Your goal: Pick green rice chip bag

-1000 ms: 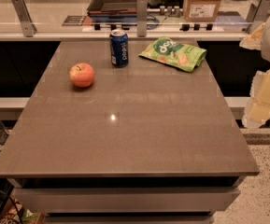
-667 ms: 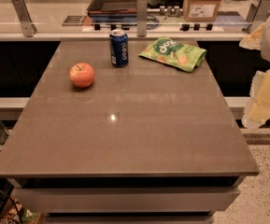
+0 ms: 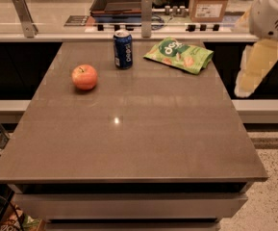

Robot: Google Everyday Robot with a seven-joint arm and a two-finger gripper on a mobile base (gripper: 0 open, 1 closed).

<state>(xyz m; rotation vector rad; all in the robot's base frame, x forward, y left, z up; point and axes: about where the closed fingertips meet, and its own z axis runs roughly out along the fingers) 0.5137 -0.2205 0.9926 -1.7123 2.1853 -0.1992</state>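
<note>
The green rice chip bag [image 3: 179, 55] lies flat at the far right of the brown table [image 3: 129, 138]. It is light green with a darker patch, white lettering and pictures of chips. My gripper [image 3: 243, 89] hangs as a pale yellow piece under the white arm [image 3: 273, 8], off the table's right edge. It is to the right of the bag, a little nearer than it, and apart from it. It holds nothing that I can see.
A blue can [image 3: 123, 49] stands upright just left of the bag. A red-orange apple [image 3: 84, 77] sits at the left. Behind the table runs a counter with a dark tray [image 3: 121, 1], a cardboard box [image 3: 208, 1] and metal posts [image 3: 146, 16].
The arm and gripper have moved to the left, closer to the table's right edge and the bag. The bag, can and apple have not moved.
</note>
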